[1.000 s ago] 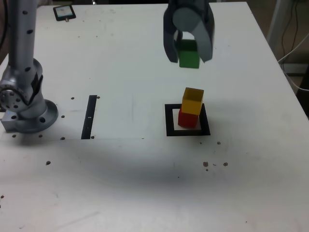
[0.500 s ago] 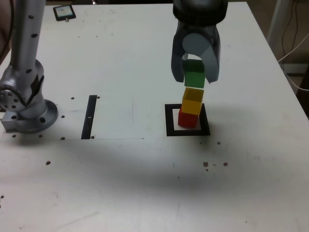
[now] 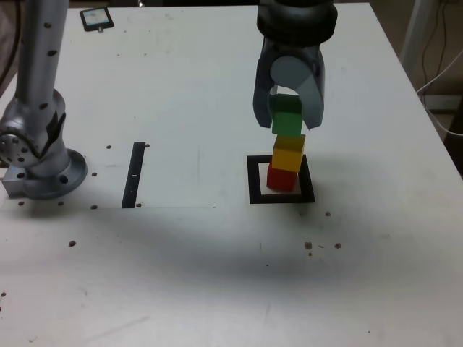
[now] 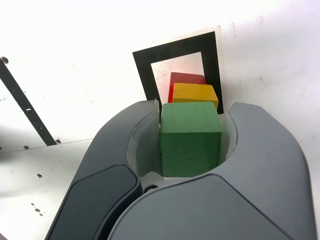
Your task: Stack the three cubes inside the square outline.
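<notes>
White tabletop (image 3: pixel 181 87): inside the black square outline (image 3: pixel 255 181), the matte yellow cube (image 3: pixel 289 152) tops the red cube (image 3: pixel 281 178) (two stacked), while the grey gripper (image 3: pixel 288 116), clamped on the green cube (image 3: pixel 286 116), holds it just above them, unreleased.

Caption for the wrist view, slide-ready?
Gripper shut on green cube above yellow cube, red cube in black square outline.

We cannot see the arm above the tool (image 3: pixel 289 116), since the exterior view's top edge cuts it off well above the green cube (image 3: pixel 286 116), whose side faces the tool's fingers (image 3: pixel 312 94) cover. In the wrist view the green cube (image 4: pixel 190 137) hides most of the yellow cube (image 4: pixel 195 93) and the red cube (image 4: pixel 186 78) beyond it, so we cannot tell whether green touches yellow. The dark flat object (image 3: pixel 96 18) at the bench's (image 3: pixel 181 94) far corner, well away from the square outline (image 3: pixel 253 184), is too small to identify.
</notes>
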`<state>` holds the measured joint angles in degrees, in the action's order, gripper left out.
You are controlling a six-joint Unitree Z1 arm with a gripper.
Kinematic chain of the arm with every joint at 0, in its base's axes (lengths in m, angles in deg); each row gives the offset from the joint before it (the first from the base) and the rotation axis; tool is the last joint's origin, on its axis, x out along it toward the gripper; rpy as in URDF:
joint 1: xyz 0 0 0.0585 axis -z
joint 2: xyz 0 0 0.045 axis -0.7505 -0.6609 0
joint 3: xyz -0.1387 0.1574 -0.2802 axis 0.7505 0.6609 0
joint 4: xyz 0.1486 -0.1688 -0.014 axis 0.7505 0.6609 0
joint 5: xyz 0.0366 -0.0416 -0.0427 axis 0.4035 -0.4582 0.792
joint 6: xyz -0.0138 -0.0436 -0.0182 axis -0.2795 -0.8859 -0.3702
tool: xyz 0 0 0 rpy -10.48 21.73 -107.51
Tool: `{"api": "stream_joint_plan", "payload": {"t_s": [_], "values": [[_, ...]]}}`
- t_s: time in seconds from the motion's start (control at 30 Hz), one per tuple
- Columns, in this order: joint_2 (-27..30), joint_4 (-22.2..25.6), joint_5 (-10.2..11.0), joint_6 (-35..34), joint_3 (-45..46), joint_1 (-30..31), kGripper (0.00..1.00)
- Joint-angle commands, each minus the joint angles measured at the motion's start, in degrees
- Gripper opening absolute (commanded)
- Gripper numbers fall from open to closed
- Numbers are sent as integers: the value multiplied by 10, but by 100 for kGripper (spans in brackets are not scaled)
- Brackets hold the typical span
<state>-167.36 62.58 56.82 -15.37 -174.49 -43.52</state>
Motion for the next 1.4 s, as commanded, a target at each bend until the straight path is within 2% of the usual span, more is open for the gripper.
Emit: {"api": "stream_joint_plan", "payload": {"t_s": [0.0, 0.23, 0.43, 0.57, 0.77, 0.83, 1.13, 1.37], "values": [[-5, -5, -5, -1, 3, -1, 23], [-12, -11, -14, -2, 8, -1, 37], [-15, -18, -15, -3, 15, -4, 43], [-15, -22, -15, -3, 22, -7, 58], [-13, -26, -15, -3, 27, -7, 90], [-12, -25, -16, -3, 27, -7, 97], [24, -19, -30, -13, 33, -5, 99], [58, 19, -33, -16, 27, -5, 99]]}}
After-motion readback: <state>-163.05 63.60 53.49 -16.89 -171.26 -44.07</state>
